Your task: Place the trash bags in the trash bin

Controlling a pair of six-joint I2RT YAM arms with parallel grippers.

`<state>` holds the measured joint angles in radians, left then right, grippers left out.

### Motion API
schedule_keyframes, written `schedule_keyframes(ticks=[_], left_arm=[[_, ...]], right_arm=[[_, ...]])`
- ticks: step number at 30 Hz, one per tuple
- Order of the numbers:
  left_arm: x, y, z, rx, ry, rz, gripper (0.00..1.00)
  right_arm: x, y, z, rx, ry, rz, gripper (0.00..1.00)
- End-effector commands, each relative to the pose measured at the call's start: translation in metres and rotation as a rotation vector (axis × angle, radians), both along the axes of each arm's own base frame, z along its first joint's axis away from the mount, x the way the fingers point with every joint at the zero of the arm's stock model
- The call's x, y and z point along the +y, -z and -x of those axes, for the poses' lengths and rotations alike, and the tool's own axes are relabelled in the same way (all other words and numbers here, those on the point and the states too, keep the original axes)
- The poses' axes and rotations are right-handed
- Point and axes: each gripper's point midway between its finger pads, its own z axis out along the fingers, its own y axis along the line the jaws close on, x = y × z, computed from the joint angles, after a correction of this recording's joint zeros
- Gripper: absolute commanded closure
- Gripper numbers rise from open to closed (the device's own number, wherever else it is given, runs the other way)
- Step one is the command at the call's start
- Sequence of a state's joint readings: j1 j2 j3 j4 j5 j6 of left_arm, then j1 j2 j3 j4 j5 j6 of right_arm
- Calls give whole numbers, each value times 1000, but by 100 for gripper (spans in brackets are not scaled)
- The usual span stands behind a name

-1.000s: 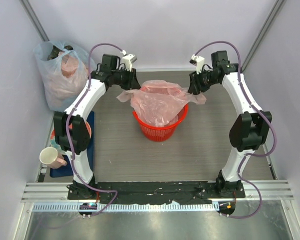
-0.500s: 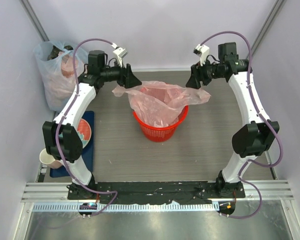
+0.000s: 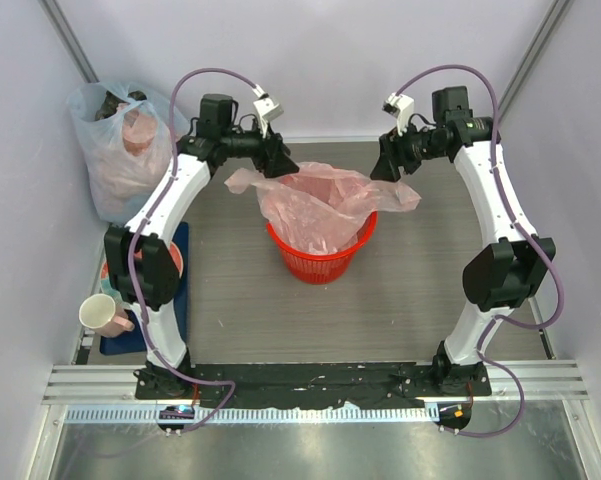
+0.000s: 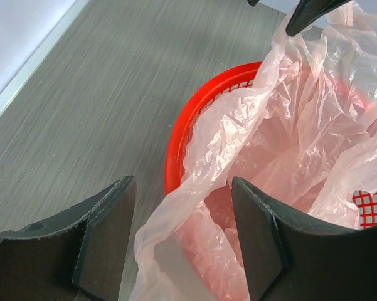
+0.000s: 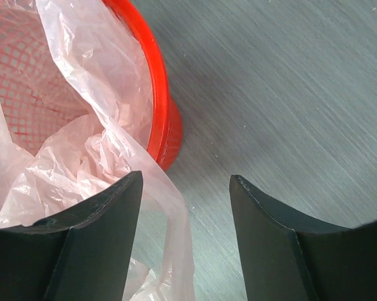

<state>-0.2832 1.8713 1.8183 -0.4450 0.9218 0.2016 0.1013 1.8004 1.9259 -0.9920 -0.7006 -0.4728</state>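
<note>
Mid-table, the red trash bin [image 3: 320, 262] holds the pink trash bag [image 3: 315, 200], its edges spilling over the rim. Farther back, the left gripper [image 3: 283, 165] has swung back in over the left flap, fingers apart. The right gripper [image 3: 383, 170] is spread too, holding nothing. Only tucking looks left.

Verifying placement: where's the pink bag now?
Top view, centre: pink bag sits in the red basket, edges draped over its rim, between the open left gripper and right gripper.
</note>
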Motion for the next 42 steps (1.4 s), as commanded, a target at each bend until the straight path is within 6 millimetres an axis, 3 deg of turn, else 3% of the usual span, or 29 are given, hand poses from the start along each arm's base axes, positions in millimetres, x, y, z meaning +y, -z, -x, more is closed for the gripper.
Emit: schedule_keyframes(ticks=[1,4,8,14,17,26,28,29,31,42], left_arm=[[-13,-7,1,-96,84,-10,36],[-19,-9,-12,-86,63,17,51],[-25,-11,-29,-46,10,67,79],[-32,4,-42,108,-37,117,99],[-32,17,-46,172,-71,111,100],[-27,63,-53,361,-171,46,100],[-26,68,-51,388,-171,37,100],[-26,71,-49,399,-172,30,100],[-25,74,-47,407,-172,24,100],[-5,88,-32,441,-233,-22,100]], right_arm=[[-1,-1,6,-5,-29,30,37],[-2,2,9,-2,-36,43,39],[-6,4,5,-12,-28,68,46],[-8,8,-2,-26,-24,89,64],[-8,13,-3,-16,-27,91,68],[-9,25,0,11,-49,105,68],[-9,30,2,20,-56,112,80],[-10,33,2,25,-55,116,91],[-12,39,3,37,-52,129,99],[-31,83,41,102,-90,239,99]])
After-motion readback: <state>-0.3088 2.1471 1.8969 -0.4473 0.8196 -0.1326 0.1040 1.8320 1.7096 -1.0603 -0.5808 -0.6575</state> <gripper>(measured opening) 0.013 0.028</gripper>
